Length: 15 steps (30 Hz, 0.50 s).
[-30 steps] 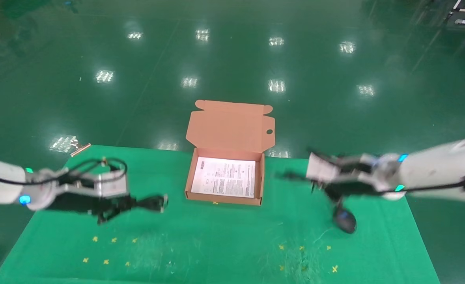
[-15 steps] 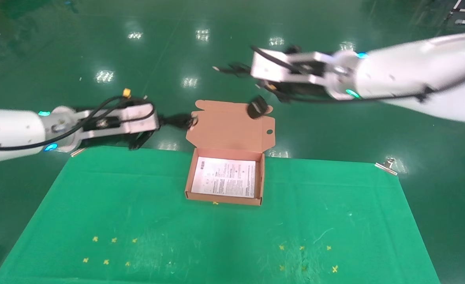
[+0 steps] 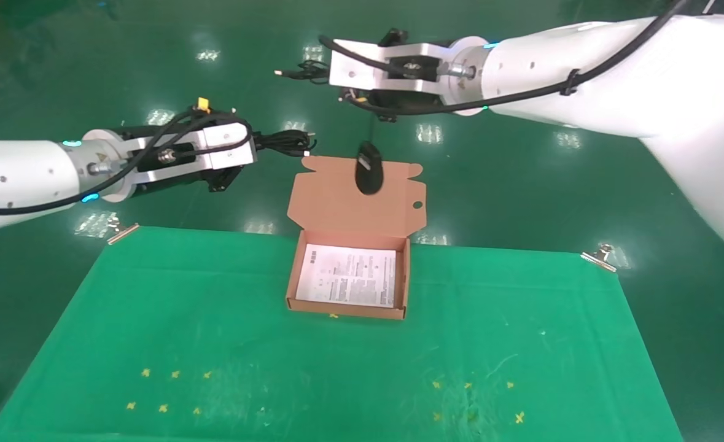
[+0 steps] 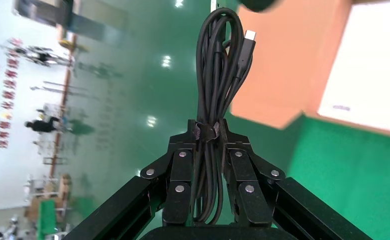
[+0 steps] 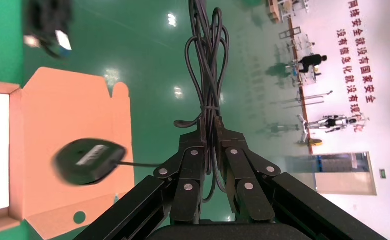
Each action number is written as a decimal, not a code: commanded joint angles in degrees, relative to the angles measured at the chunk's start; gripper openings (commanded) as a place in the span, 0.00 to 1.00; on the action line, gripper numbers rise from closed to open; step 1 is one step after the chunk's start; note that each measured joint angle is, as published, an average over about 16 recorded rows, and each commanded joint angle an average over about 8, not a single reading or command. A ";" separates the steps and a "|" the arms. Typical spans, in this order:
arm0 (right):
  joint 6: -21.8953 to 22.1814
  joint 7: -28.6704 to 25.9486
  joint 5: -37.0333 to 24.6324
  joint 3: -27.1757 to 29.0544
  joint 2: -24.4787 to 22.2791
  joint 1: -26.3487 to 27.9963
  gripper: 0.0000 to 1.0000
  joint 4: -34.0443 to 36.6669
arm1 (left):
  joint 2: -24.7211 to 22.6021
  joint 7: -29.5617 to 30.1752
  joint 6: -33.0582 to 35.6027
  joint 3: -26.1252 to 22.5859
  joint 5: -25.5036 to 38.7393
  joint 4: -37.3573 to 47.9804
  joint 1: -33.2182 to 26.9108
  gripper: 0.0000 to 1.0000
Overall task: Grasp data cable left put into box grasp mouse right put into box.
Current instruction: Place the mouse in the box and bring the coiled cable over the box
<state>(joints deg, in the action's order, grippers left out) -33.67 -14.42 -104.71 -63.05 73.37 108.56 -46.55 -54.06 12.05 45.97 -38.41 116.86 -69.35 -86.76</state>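
Head view: the left gripper [image 3: 248, 150] is clamped tight on the data cable [image 3: 285, 142], held in the air off the box's left, just beside the lid. The right gripper [image 3: 331, 70] pinches the bundled cord [image 3: 303, 70] of the mouse [image 3: 368, 175], which dangles in front of the raised lid. The box [image 3: 347, 310] sits open at the far middle of the green mat [image 3: 337, 374], only a white sheet [image 3: 347, 275] inside. Clips [image 3: 600, 258] pin the mat's far corners; glossy green floor [image 3: 521, 153] lies beyond.
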 commanded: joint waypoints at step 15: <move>1.04 2.48 2.35 -0.87 3.26 -4.19 0.00 5.15 | 4.93 4.17 0.30 0.00 7.94 -0.65 2.36 0.00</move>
<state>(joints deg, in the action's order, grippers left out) -32.66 -11.99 -102.06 -63.98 76.42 104.31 -41.79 -49.38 16.20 46.37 -38.40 124.53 -70.08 -84.55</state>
